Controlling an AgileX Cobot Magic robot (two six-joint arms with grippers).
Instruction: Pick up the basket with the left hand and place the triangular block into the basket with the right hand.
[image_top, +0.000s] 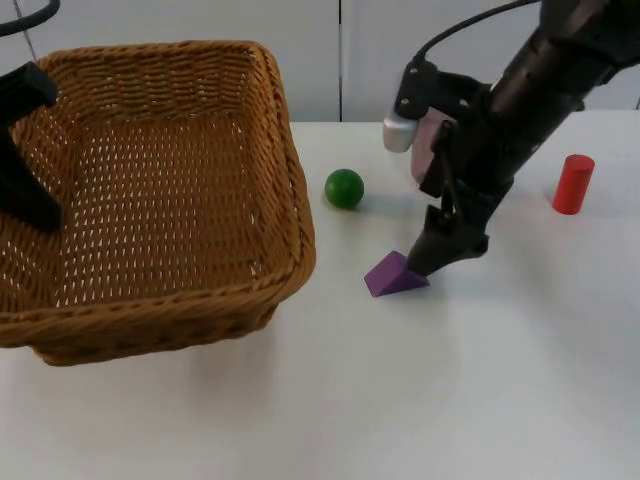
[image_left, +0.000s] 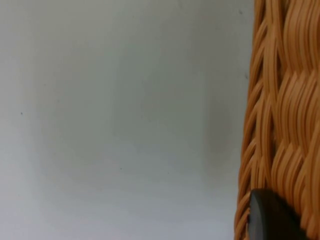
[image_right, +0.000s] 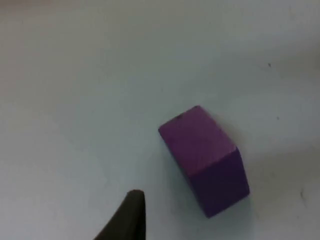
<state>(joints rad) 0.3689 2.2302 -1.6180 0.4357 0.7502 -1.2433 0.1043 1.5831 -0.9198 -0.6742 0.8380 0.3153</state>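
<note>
Holding the basket (image_top: 150, 190) by its left rim, your left gripper (image_top: 25, 150) has step one done. Purple triangular block (image_top: 396, 274) lies on the table (image_top: 450, 400); right gripper (image_top: 440, 255) hovers just beside it, whether open you cannot tell. Grasp and drop remain.

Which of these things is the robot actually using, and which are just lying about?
In use: wicker basket, held up at its rim by the left gripper; purple triangular block, with the right gripper right at it.

Lying about: green ball, red cylinder, both on the table.
</note>
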